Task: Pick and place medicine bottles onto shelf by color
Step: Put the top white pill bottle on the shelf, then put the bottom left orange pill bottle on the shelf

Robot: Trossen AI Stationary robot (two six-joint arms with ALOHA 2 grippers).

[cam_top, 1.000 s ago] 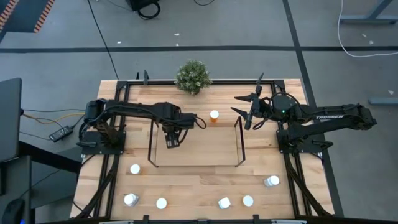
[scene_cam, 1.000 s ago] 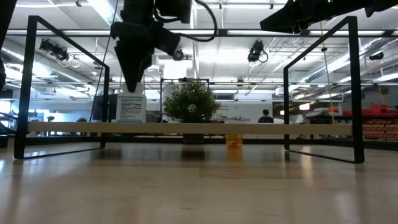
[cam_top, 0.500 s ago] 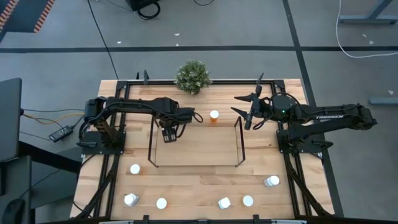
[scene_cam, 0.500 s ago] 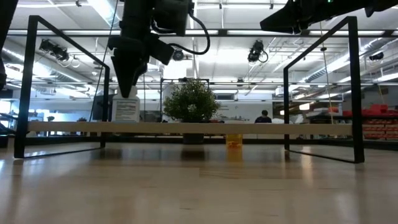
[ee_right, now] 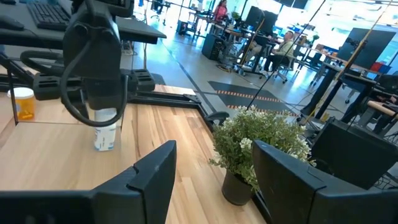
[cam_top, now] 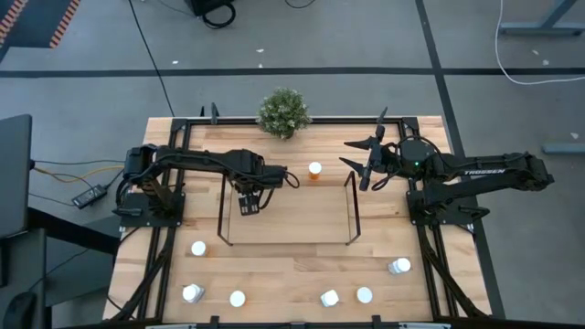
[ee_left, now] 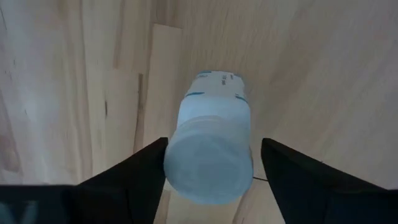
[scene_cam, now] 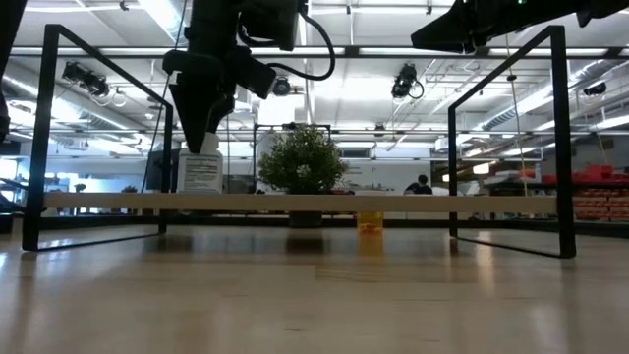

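My left gripper [cam_top: 247,203] points down over the left part of the shelf [cam_top: 352,210], a rack of black rods with a wooden deck. Its open fingers [ee_left: 149,171] stand close on either side of the white cap of a whitish medicine bottle [ee_left: 211,149]. That bottle stands upright with its base on the deck [scene_cam: 200,175]. An orange medicine bottle [cam_top: 314,171] stands on the wood at the shelf's far side. Several more white-capped bottles [cam_top: 238,298] stand along the table's near part. My right gripper [cam_top: 361,164] hovers open beyond the shelf's far right corner.
A small potted plant [cam_top: 283,111] stands at the table's far edge, close behind the shelf. The shelf's upright end frames [scene_cam: 560,147] rise at both ends of the deck. Bare wood lies between the shelf and the near row of bottles.
My left gripper moved a little toward the table's far left over the deck, taking the whitish bottle with it. The bottle has stood in the same spot on the deck for the last half second.
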